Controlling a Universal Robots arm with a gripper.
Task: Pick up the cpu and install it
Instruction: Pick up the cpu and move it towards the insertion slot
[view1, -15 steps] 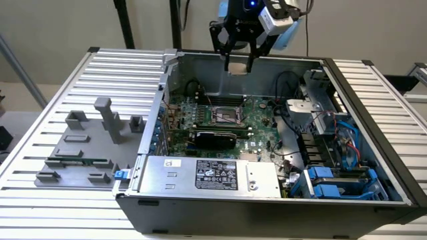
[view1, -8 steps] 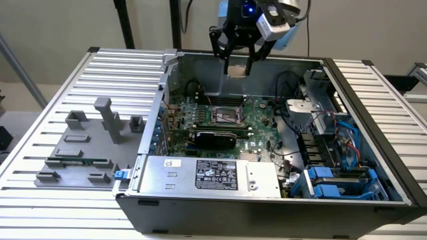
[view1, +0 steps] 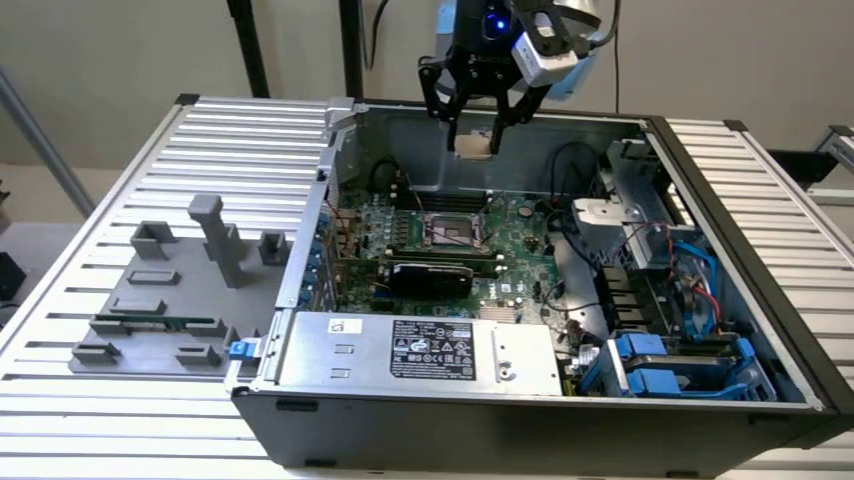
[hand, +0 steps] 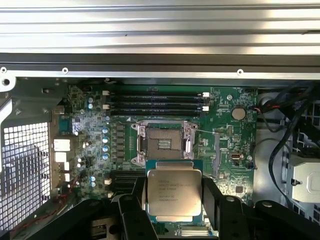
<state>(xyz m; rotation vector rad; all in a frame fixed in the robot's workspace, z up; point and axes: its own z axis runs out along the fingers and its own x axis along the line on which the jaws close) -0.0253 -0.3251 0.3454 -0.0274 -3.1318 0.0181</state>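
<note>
The gripper (view1: 477, 136) hangs over the far part of the open computer case (view1: 534, 440). Its two black fingers (hand: 212, 200) are spread fairly wide and pinch the cpu (hand: 173, 194) by opposite edges. The chip is held flat, silver top toward the wrist camera, clear above the motherboard (hand: 227, 150). The open socket (hand: 163, 142) lies just beside the chip, lower down. A silver box with a black label (view1: 427, 350) sits at the case's near side.

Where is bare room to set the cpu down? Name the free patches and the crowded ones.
Free: the ribbed table beyond the gray fixture, and its strip at the exterior view's right of the case. The open socket is bare. Crowded: cables and drive bays beside the motherboard. The tool holds the cpu.
</note>
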